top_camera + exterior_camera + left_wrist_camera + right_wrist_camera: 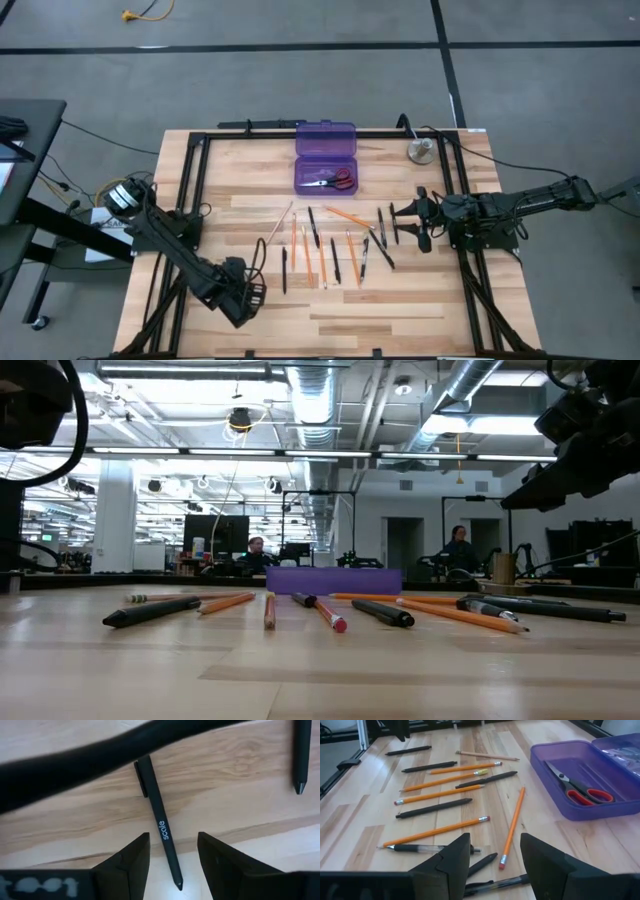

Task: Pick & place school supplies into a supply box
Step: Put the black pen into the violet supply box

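The open purple supply box (325,137) lies at the table's far middle, and the red-handled scissors (338,181) rest flat in its tray (580,812). Orange pencils (323,262) and black pens (334,255) lie flat in a loose row at mid-table. My left gripper (250,285) hovers open near the row's left end. In its wrist view, its fingers (172,840) stand on either side of a black pen (159,815) without touching it. My right gripper (413,225) is open above the row's right end, with pens and pencils (437,831) ahead of it.
A round silver disc (421,151) sits at the far right, beside the box. A black frame (190,180) borders the tabletop. A dark cable (100,755) crosses the left wrist view. Bare wood (350,320) lies along the near edge. People sit in the room beyond.
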Robot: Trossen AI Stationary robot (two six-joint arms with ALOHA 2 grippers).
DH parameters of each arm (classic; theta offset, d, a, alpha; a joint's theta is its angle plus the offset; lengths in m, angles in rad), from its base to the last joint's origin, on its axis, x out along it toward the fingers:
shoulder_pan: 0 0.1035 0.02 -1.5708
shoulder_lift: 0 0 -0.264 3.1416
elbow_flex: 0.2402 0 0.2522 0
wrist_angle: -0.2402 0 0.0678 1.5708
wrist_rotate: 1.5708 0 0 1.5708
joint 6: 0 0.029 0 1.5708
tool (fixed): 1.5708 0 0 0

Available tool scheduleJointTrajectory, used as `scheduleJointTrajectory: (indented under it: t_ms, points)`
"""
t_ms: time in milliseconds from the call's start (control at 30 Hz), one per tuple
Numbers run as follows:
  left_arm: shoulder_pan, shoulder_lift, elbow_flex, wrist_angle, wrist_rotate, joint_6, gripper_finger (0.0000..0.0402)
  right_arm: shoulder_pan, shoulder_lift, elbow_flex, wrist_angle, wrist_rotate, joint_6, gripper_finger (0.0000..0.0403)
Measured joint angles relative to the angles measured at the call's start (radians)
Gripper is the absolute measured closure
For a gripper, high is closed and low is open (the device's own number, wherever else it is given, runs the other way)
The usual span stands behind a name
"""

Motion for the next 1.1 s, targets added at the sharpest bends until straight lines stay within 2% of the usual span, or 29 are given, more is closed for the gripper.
scheduleJointTrajectory:
  t_ms: [233, 533, 1100]
  points:
    - [0.002, 0.011, 0.001, -0.001, -0.022, -0.031, 0.0249, 0.000, 0.000, 0.000, 0.000, 0.000, 0.009, 0.0234]
    - [0.003, 0.085, 0.001, 0.003, 0.012, -0.039, 0.0249, 0.000, 0.000, 0.000, -0.001, 0.000, 0.009, 0.0234]
    - [0.017, 0.086, 0.001, 0.005, 0.006, -0.039, 0.0249, 0.000, 0.000, 0.000, -0.001, 0.000, 0.009, 0.0234]
